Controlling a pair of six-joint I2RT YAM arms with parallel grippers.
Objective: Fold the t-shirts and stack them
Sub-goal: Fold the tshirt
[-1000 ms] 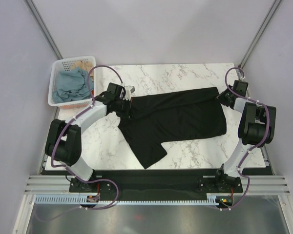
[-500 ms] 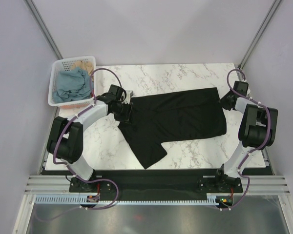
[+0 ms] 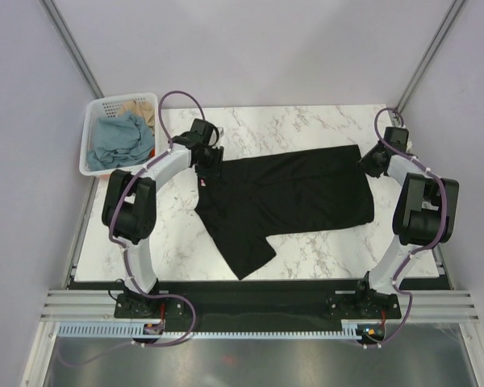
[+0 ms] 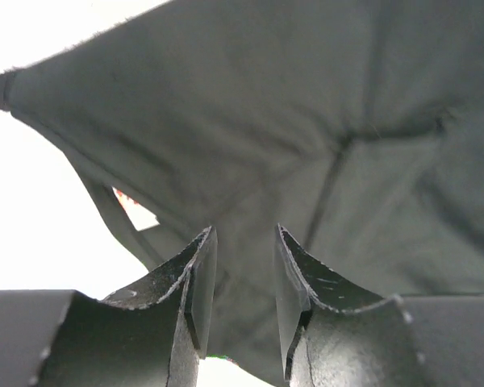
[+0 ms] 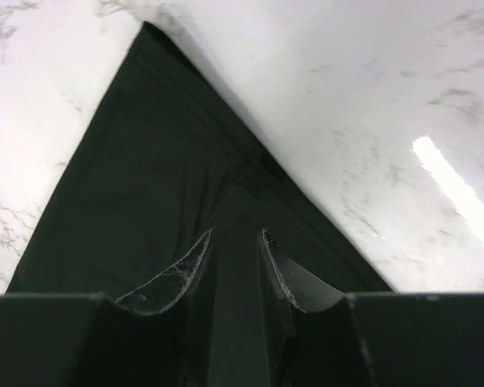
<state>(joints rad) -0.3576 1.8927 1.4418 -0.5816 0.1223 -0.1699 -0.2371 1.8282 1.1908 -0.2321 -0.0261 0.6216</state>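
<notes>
I have the black t-shirt [image 3: 298, 193] lying spread across the middle of the marble surface [image 3: 306, 125], its long side running left to right and one sleeve flopping toward the near edge. My left arm reaches out and bends inward, so the left hand [image 3: 208, 164] sits at the shirt's left end, near the collar. In its wrist view the fingers [image 4: 200, 282] stand moderately apart, with a clear gap between them. Dark cloth lies beyond the tips, and I see nothing clamped. A small pinkish label [image 4: 127, 199] peeks out at the fabric's edge.

My right arm is folded up tight along the right side, elbow high, and the right hand [image 3: 371, 161] points in at the shirt's far right corner. Its fingers [image 5: 173, 278] are parted only narrowly above that corner, which lies flat on the marble and is not gripped.

The white basket [image 3: 94, 129] sits off the surface's far left corner. It holds a crumpled blue shirt [image 3: 117, 141] and a tan one [image 3: 137, 105] behind it.
</notes>
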